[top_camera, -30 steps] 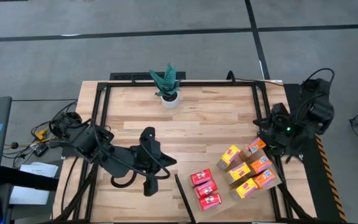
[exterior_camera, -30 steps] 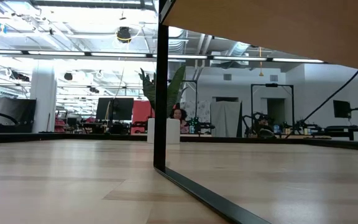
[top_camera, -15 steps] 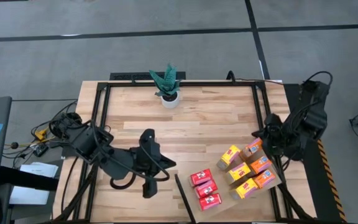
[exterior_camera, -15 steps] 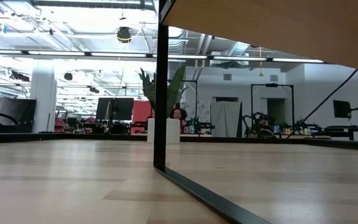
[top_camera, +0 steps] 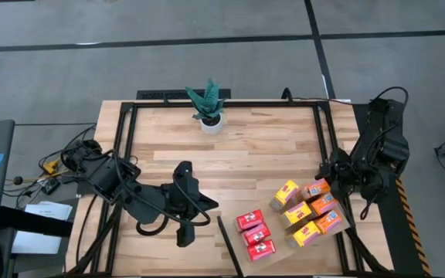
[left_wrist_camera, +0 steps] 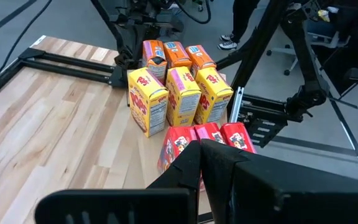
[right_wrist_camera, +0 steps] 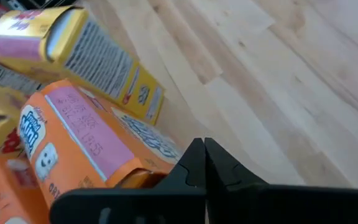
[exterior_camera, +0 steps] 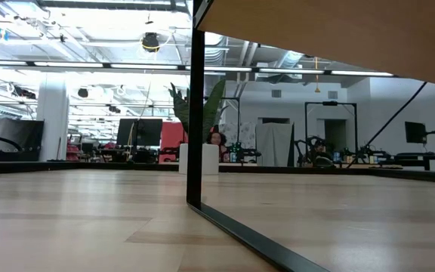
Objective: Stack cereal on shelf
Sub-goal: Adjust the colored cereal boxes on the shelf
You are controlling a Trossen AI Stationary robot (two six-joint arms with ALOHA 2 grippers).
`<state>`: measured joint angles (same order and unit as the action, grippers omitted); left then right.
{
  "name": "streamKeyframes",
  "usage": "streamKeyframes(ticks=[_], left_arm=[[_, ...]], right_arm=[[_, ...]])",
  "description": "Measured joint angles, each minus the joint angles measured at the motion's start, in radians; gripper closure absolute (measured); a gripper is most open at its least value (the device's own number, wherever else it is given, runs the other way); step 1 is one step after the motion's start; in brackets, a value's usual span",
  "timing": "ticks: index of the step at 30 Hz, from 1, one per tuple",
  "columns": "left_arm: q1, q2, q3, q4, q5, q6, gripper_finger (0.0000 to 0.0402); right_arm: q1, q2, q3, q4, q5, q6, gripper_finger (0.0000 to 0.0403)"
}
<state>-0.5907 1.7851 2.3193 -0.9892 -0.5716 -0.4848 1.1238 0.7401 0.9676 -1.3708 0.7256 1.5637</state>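
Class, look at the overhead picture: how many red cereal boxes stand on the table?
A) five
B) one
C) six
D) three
D: the high view shows three red cereal boxes in a row near the table's front edge, beside the yellow boxes and orange boxes; the left wrist view shows the same three red ones.

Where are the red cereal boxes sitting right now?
Seen from above, the three red cereal boxes stand in a row near the table's front edge, right of centre, just left of the yellow boxes and beside the shelf's dark edge.
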Motion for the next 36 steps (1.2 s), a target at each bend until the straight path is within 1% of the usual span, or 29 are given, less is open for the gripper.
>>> streamKeyframes(ticks=[4, 8, 10, 12, 14, 19, 21, 25, 27, 29, 31, 32, 34, 36], left_arm=[[0.000, 0.001, 0.000, 0.002, -0.001, 0.000, 0.0401], [0.003, 0.027, -0.001, 0.035, -0.003, 0.034, 0.0401], [0.020, 0.049, -0.001, 0.086, 0.010, 0.074, 0.0401], [0.042, 0.072, -0.001, 0.117, 0.046, 0.116, 0.0401], [0.080, 0.097, -0.001, 0.179, 0.128, 0.162, 0.0401], [0.216, 0.135, -0.001, 0.252, 0.372, 0.251, 0.0401], [0.282, 0.135, -0.002, 0.299, 0.435, 0.284, 0.0401], [0.389, 0.134, -0.001, 0.433, 0.518, 0.380, 0.0401], [0.433, 0.137, -0.001, 0.497, 0.584, 0.413, 0.0401], [0.475, 0.160, 0.004, 0.569, 0.654, 0.413, 0.0401], [0.505, 0.199, 0.001, 0.565, 0.716, 0.394, 0.0401], [0.517, 0.224, 0.002, 0.606, 0.742, 0.381, 0.0401], [0.536, 0.268, -0.003, 0.581, 0.796, 0.350, 0.0401], [0.540, 0.316, -0.003, 0.642, 0.837, 0.323, 0.0401]], right_arm=[[0.001, 0.000, 0.007, 0.005, -0.002, 0.000, 0.0390], [0.001, 0.001, 0.050, 0.002, -0.002, -0.029, 0.0392], [0.001, 0.000, 0.080, 0.003, -0.002, -0.063, 0.0396], [0.001, 0.000, 0.111, 0.001, 0.000, -0.093, 0.0397], [0.001, 0.000, 0.139, -0.015, 0.002, -0.106, 0.0396], [0.001, 0.001, 0.159, -0.043, 0.006, -0.106, 0.0388], [0.001, 0.002, 0.159, -0.043, 0.006, -0.106, 0.0392], [0.001, 0.014, 0.160, -0.043, 0.006, -0.121, 0.0397], [0.001, 0.013, 0.160, -0.042, 0.006, -0.122, 0.0395], [0.001, 0.013, 0.160, -0.042, 0.006, -0.122, 0.0389], [0.001, 0.012, 0.160, -0.042, 0.006, -0.122, 0.0387], [0.001, 0.012, 0.160, -0.041, 0.006, -0.122, 0.0387], [0.001, 0.013, 0.160, -0.040, 0.006, -0.122, 0.0391], [0.001, 0.013, 0.161, -0.039, 0.004, -0.125, 0.0395]])
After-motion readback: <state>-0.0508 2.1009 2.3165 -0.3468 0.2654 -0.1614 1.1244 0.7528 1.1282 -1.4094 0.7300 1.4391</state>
